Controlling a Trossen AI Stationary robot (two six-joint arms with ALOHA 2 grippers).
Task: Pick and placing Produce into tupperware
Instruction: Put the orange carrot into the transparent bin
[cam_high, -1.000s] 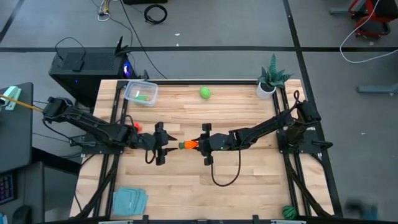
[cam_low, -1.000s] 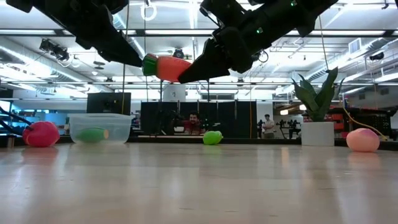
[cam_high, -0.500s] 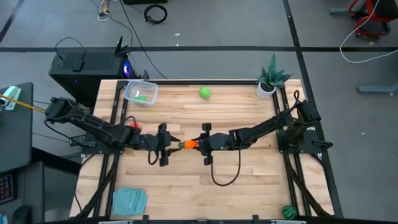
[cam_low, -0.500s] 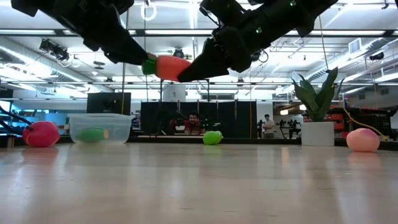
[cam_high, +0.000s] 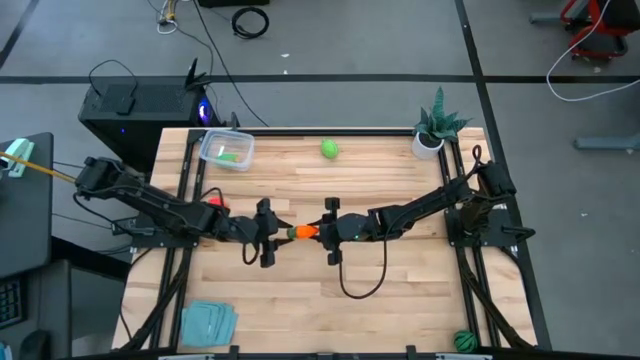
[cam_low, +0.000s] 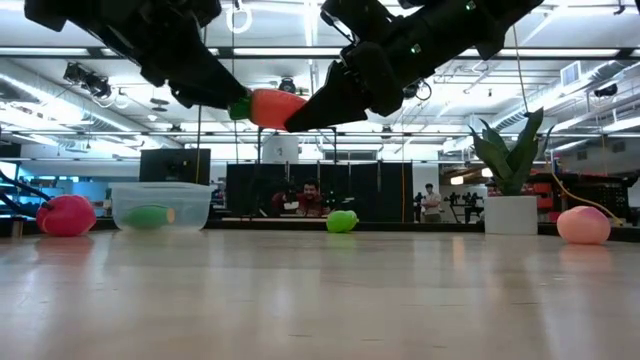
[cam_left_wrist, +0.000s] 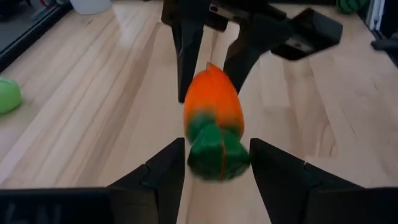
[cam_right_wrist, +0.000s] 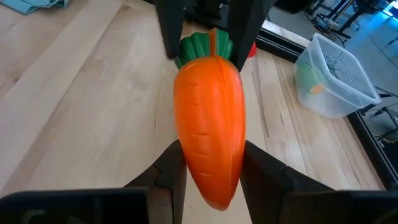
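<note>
Handover step, mid-table: your right tool (cam_high: 322, 231) gripped the carrot (cam_high: 303, 232); left tool (cam_high: 277, 232) was wide around its green top. Next you'd close left, release right, then carry to the tupperware (cam_high: 226, 150) at 11 o'clock.

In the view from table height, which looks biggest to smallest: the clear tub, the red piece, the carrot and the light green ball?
1. Clear tub.
2. Carrot and red piece: they look alike, and the carrot, held up between both grippers, is partly hidden, so I won't rank them.
3. Light green ball, though it lies farther back.
</note>
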